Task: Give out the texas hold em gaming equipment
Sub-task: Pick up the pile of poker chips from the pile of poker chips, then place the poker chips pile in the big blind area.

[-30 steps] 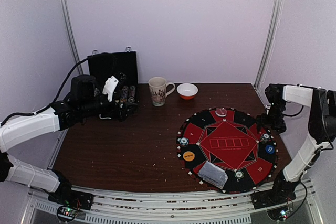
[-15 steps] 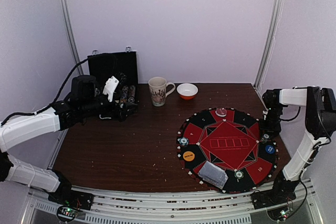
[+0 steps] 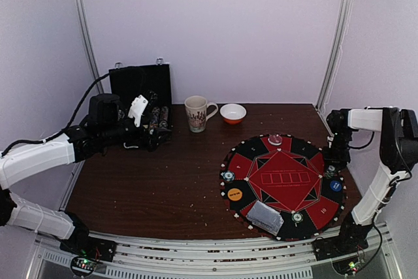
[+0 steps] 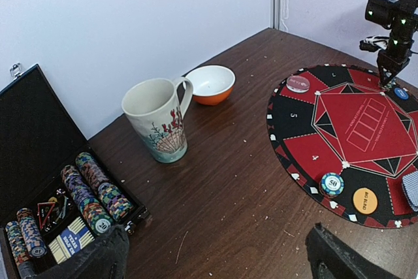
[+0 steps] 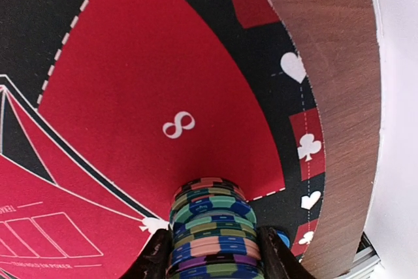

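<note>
Right gripper (image 3: 333, 163) is down at the mat's (image 5: 130, 96) right edge, fingers pressed to both sides of the upright chip stack (image 5: 212, 223) by the 8 segment, a side-on pinch that likely keeps the chips together. A second ago it hung higher, jaws wide; now it has dropped and closed in. Left gripper (image 4: 219, 259) hovers fully open and empty by the black case (image 4: 32, 135), unchanged.
</note>
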Action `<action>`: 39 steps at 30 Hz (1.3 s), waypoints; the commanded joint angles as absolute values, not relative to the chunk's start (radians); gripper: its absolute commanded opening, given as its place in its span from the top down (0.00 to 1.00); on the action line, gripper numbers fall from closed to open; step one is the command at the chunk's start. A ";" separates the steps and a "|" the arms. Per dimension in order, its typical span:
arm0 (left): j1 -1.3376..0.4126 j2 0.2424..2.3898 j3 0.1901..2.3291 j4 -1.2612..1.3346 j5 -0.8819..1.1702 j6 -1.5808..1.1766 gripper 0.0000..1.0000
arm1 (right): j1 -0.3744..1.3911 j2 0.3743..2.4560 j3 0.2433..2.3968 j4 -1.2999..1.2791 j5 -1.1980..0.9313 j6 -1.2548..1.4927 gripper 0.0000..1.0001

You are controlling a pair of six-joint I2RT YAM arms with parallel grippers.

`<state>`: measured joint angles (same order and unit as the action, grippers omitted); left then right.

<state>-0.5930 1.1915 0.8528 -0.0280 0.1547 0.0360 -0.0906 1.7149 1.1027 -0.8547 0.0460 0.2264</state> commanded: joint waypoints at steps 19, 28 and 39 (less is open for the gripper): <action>-0.597 1.233 0.889 -0.021 0.127 0.025 0.02 | 0.347 1.665 1.294 -0.996 0.014 0.407 1.00; -0.597 1.247 0.891 -0.025 0.105 0.013 0.02 | 0.718 1.902 1.583 -0.988 -0.006 0.489 1.00; -0.598 1.230 0.877 -0.032 0.087 0.019 0.02 | 0.841 2.216 1.937 -1.087 0.013 0.443 1.00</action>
<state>-0.5930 1.2446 0.8616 -0.0563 0.1055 0.0208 0.8253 2.1796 1.8679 -1.0088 -0.0078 0.4526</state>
